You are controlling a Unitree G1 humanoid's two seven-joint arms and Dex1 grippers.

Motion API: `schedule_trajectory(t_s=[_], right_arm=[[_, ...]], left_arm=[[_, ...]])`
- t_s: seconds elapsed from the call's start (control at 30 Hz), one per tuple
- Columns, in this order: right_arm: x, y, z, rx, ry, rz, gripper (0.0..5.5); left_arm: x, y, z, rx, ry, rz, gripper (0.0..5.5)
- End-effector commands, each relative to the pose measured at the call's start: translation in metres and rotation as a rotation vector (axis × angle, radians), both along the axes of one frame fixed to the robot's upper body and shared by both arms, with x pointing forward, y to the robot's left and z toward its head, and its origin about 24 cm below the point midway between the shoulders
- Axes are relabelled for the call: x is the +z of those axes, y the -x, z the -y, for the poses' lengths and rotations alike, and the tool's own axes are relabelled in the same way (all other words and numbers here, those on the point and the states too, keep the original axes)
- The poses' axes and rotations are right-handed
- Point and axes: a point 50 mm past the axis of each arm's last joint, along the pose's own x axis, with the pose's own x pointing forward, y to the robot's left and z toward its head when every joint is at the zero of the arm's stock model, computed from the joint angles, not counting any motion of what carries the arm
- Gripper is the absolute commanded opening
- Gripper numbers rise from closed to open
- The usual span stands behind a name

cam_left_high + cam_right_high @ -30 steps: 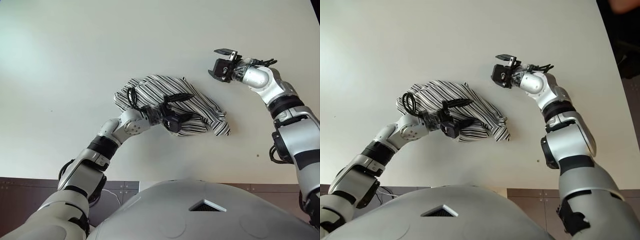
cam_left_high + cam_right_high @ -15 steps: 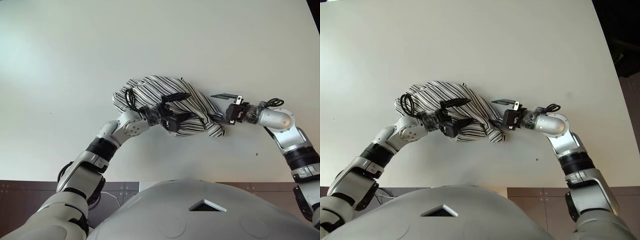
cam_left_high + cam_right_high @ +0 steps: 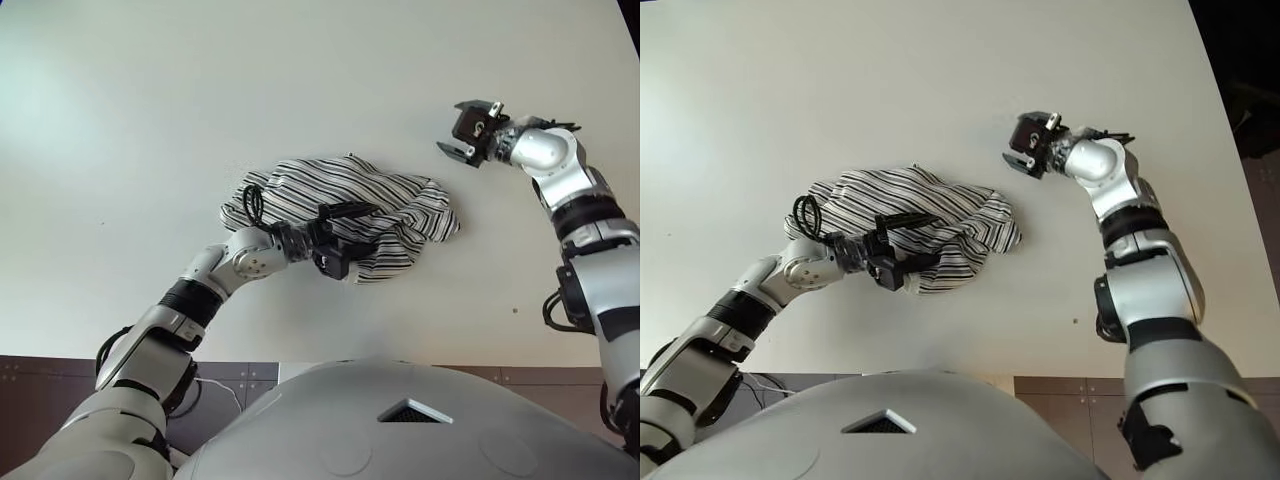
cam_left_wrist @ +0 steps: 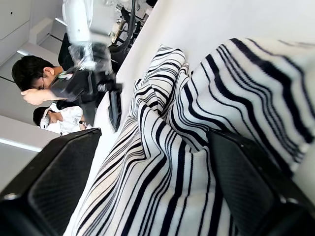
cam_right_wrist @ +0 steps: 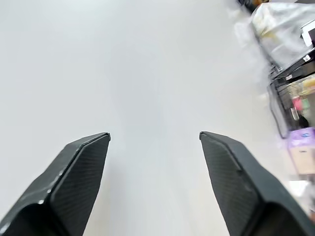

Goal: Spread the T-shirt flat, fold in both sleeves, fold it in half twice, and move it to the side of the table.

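A black-and-white striped T-shirt (image 3: 385, 200) lies crumpled in a heap near the middle of the white table (image 3: 150, 110). My left gripper (image 3: 373, 226) is open at the heap's near side, and a fold of the cloth (image 4: 187, 147) bulges between its two fingers (image 4: 59, 187). To the right of the shirt and farther back, my right gripper (image 3: 452, 126) is open and holds nothing. Its dark fingers (image 5: 78, 172) frame bare tabletop (image 5: 147, 73). The sleeves and collar are lost in the folds.
The table's near edge (image 3: 60, 352) runs just in front of my arms, with brown cabinets below it. Its right edge (image 3: 1230, 150) drops to a dark floor. Bare white surface surrounds the shirt on all sides.
My right gripper left the shirt's right corner and swung back to the far right, open. That corner now lies bunched higher on the right. The left gripper slid slightly nearer.
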Motion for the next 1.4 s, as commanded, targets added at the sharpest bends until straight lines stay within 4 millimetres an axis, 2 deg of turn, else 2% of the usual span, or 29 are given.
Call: schedule_trajectory(t_s=[0.03,0.1,0.2,0.27,0.33,0.37,0.43,0.5,0.57,0.63,0.7,0.73,0.83,0.93,1.03,1.23,1.4], right_arm=[[0.011,-0.017,-0.019,-0.081,0.047,0.156,3.35],[0.027,-0.022,-0.019,-0.120,-0.073,0.244,3.35],[0.056,-0.015,-0.001,-0.042,-0.341,0.326,3.35],[0.069,0.016,0.013,0.133,-0.514,0.364,3.35],[0.077,0.068,0.015,0.310,-0.636,0.369,3.35],[0.077,0.096,0.010,0.386,-0.661,0.341,3.35],[0.070,0.134,0.005,0.472,-0.648,0.262,3.35],[0.052,0.165,0.004,0.508,-0.570,0.156,3.35],[0.035,0.192,0.005,0.529,-0.483,0.043,3.35],[0.022,0.213,0.013,0.518,-0.384,-0.045,3.35],[0.023,0.227,0.022,0.483,-0.363,-0.087,3.35],[0.026,0.234,0.023,0.481,-0.380,-0.108,3.35],[0.024,0.251,0.018,0.510,-0.369,-0.196,3.35],[0.016,0.251,0.015,0.513,-0.252,-0.244,3.35],[0.004,0.241,0.017,0.456,-0.114,-0.236,3.35],[-0.008,0.221,0.033,0.307,0.064,-0.177,3.35],[-0.015,0.212,0.039,0.233,0.095,-0.131,3.35]], left_arm=[[-0.024,0.012,0.021,-0.024,-0.067,-0.074,4.02],[-0.013,0.005,0.045,-0.002,0.032,-0.043,4.02],[0.010,-0.002,0.058,0.057,0.200,-0.027,4.02],[0.044,-0.010,0.060,0.137,0.441,-0.042,4.02],[0.078,-0.003,0.060,0.130,0.689,-0.073,4.02],[0.094,0.008,0.056,0.075,0.785,-0.102,4.02],[0.115,0.029,0.044,-0.027,0.869,-0.138,4.02],[0.125,0.035,0.024,-0.026,0.827,-0.088,4.02],[0.123,0.031,-0.002,0.053,0.698,-0.030,4.02],[0.106,0.023,-0.042,0.184,0.425,0.042,4.02],[0.088,0.024,-0.088,0.287,0.163,0.047,4.02],[0.086,0.027,-0.108,0.328,0.085,0.026,4.02],[0.085,0.047,-0.144,0.374,-0.013,-0.077,4.02],[0.080,0.065,-0.159,0.355,-0.122,-0.160,4.02],[0.070,0.071,-0.164,0.327,-0.245,-0.201,4.02],[0.032,0.068,-0.152,0.306,-0.373,-0.219,4.02],[0.015,0.059,-0.153,0.327,-0.489,-0.124,4.02]])
